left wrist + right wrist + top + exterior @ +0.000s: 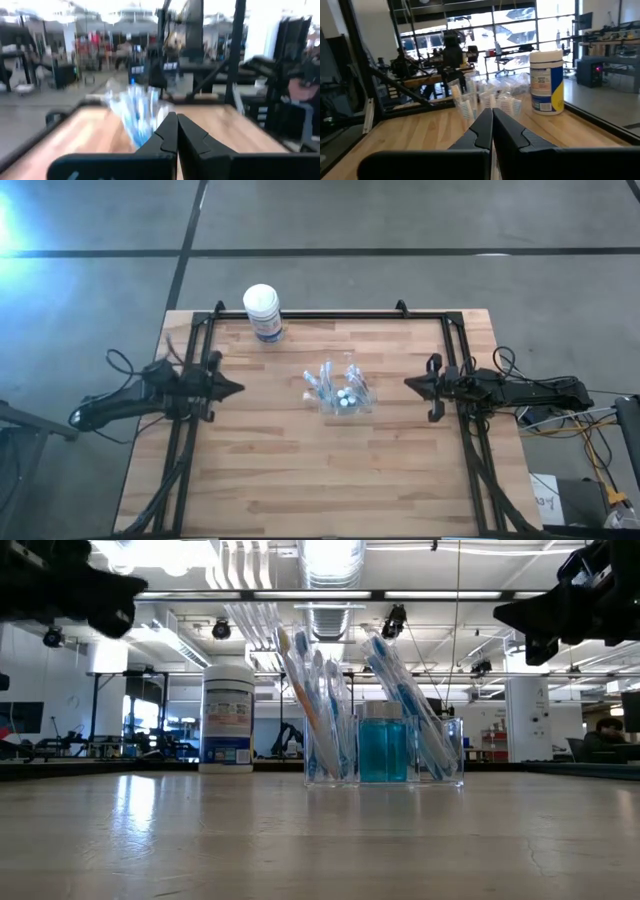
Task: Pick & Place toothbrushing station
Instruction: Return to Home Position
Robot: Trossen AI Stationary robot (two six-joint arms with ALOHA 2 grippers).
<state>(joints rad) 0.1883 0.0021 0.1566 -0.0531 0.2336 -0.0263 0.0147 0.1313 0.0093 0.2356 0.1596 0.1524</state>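
Over the wooden table (300,470), the left gripper (232,389) at mid-left and the right gripper (410,383) at mid-right have their fingers pressed together, holding nothing. The toothbrushing station (340,392) stands at frame centre, well apart from both, with toothbrushes (320,700) inside; the job looks essentially finished.

We see a pale wooden plank tabletop (300,470) filling the lower middle of the high view. Two things stand on it: the clear toothbrushing station (340,392), just right of the frame's centre, and a white tub (263,313) with a blue label, upper left of the station at the tabletop's top edge, well apart from it.
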